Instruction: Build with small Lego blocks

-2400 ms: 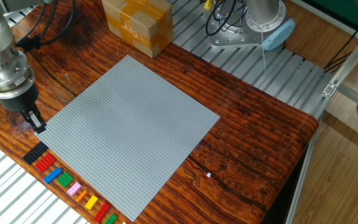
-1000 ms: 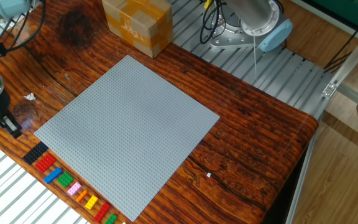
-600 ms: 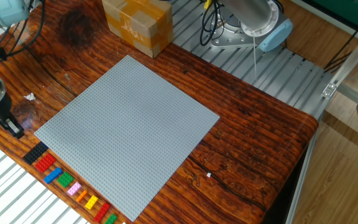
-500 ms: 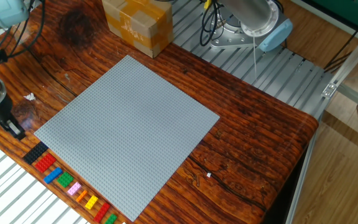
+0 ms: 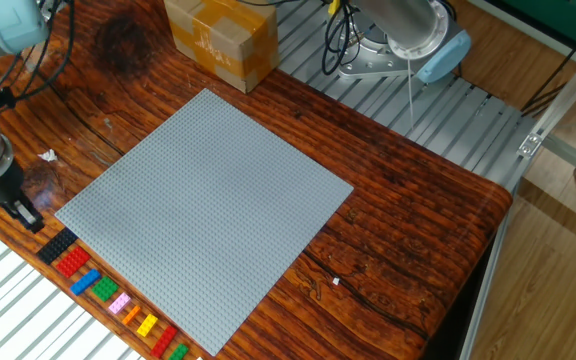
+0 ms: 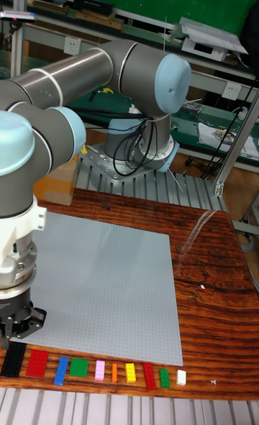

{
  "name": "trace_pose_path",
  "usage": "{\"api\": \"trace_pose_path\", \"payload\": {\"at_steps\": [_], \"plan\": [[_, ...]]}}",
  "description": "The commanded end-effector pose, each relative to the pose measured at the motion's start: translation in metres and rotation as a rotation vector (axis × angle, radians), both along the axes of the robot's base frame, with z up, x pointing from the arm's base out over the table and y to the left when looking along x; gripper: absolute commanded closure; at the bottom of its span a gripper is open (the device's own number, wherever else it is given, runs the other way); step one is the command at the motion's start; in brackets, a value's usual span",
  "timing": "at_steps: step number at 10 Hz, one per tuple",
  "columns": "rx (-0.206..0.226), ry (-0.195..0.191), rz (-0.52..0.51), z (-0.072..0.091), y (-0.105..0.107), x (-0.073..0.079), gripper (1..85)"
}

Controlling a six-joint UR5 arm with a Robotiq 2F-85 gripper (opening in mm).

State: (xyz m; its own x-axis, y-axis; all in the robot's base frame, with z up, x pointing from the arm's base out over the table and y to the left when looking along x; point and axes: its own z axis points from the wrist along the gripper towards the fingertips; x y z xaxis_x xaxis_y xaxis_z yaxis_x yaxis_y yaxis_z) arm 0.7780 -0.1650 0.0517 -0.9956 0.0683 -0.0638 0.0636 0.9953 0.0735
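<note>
Now, end effector (image 5: 25, 214) grip state unclear, studded plastic Lego blocks (image 6: 93, 369) rowed, wood table (image 5: 408, 210).

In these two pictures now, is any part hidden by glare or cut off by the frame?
Fixed view: soft glare on the table near the baseplate; the tool sits at the left edge, arm cropped. Tall fixed view: a pale streak of reflection on the wood; the tool is partly cut off by the left edge.
</note>
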Motion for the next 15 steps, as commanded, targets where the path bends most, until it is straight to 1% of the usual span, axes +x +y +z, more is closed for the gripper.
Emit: {"api": "trace_pose_path", "payload": {"at_steps": [1, 2, 4, 5, 6, 8, 9, 10, 11, 12, 13, 14, 15], "plan": [[-0.024, -0.020, 0.021, -0.007, 0.002, 0.004, 84.7], [-0.028, -0.024, 0.035, -0.011, 0.005, 0.003, 84.7], [-0.021, -0.027, 0.039, -0.011, 0.006, 0.004, 84.7], [-0.024, -0.027, 0.041, -0.011, 0.005, 0.003, 84.7], [-0.055, -0.016, 0.049, -0.012, -0.003, 0.001, 84.7], [-0.064, 0.001, 0.045, -0.012, -0.005, -0.004, 84.7], [-0.065, 0.003, 0.044, -0.012, -0.006, -0.004, 84.7], [-0.058, 0.024, 0.043, -0.012, -0.004, -0.010, 84.7], [-0.067, 0.051, 0.033, -0.013, -0.007, -0.016, 84.7], [-0.098, 0.068, 0.029, -0.013, -0.015, -0.021, 84.7], [-0.100, 0.088, 0.029, -0.012, -0.015, -0.026, 84.7], [-0.110, 0.099, 0.038, -0.012, -0.018, -0.029, 84.7], [-0.092, 0.114, 0.030, -0.012, -0.013, -0.033, 84.7]]}}
